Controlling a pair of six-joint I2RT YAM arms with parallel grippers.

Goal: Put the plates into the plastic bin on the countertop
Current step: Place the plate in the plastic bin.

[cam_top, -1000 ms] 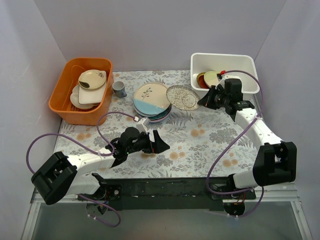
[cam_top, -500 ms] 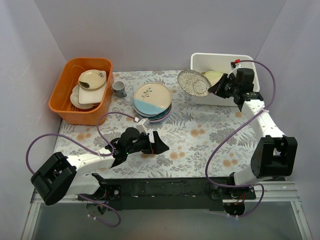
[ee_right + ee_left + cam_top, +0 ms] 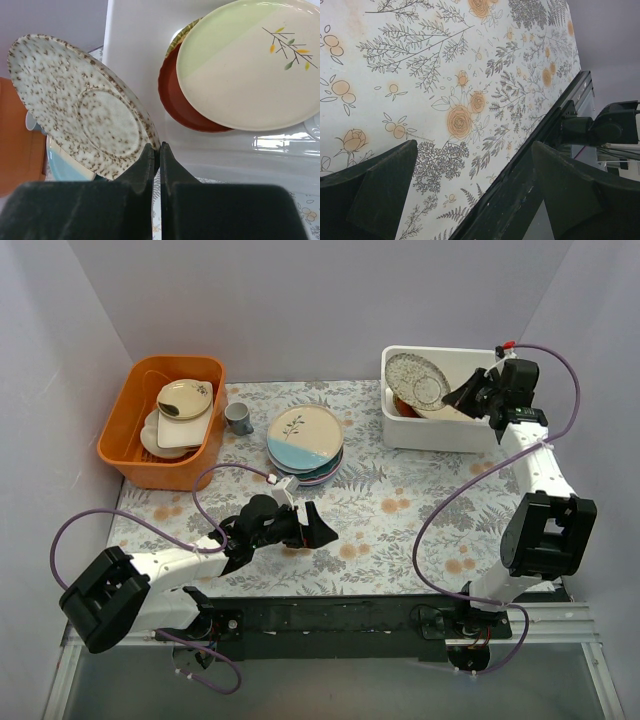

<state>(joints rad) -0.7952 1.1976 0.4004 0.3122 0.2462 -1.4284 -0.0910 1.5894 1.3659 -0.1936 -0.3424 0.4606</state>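
The right gripper (image 3: 154, 152) pinches just the rim of a speckled plate (image 3: 85, 120), tilted above the plastic bin (image 3: 440, 436) at the far right corner of the countertop (image 3: 400, 510) (a thin hold). It could slip and crack the plates (image 3: 245, 70) inside. The left gripper (image 3: 312, 525) gapes empty near the front edge.

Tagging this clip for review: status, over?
Right pincer shut on speckled plate, tilted over plastic bin rim. Left pincer open, over countertop. Nothing blocking the drop.
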